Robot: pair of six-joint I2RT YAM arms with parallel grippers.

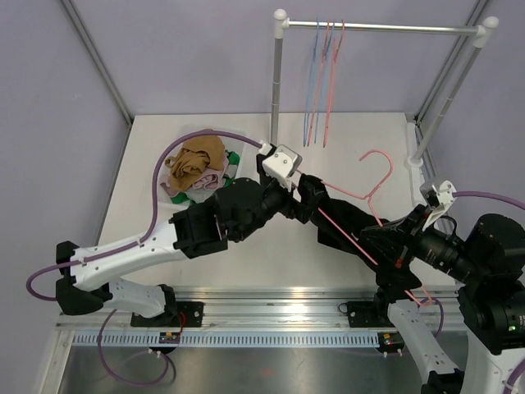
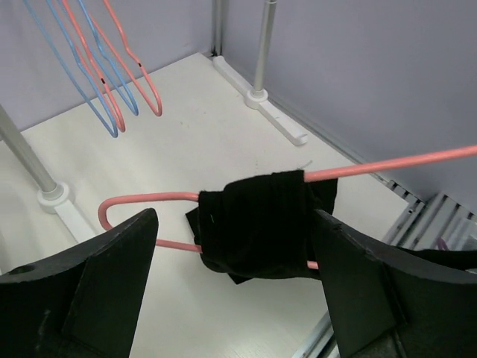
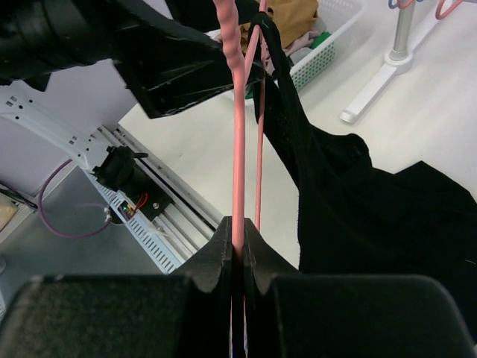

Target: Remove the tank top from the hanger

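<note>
Black tank top is on the pink wire hanger, bunched around one hanger arm and up in the air over the middle-right of the cream bench. In the right wrist view a thin black strap loops over the wire near the top of the frame. The rest of the fabric drapes down on the right side.

The hanger is tilted. In the top view its hook points toward the far right of the bench and the wire runs down toward the right arm.

Right hand: fingers pressed together, pinching the pink hanger wire near its lower end.

Left hand: fingers spread wide, one on each side of the bunched fabric and not clamped on it. There is a gap on the left finger's side. Contact on the right finger's side can't be told.

Behind the hands stands a silver clothes rail on white posts, with thin blue and pink wire hangers hanging from it. On the far-left part of the bench is a white mesh basket holding a mustard-coloured garment.
</note>
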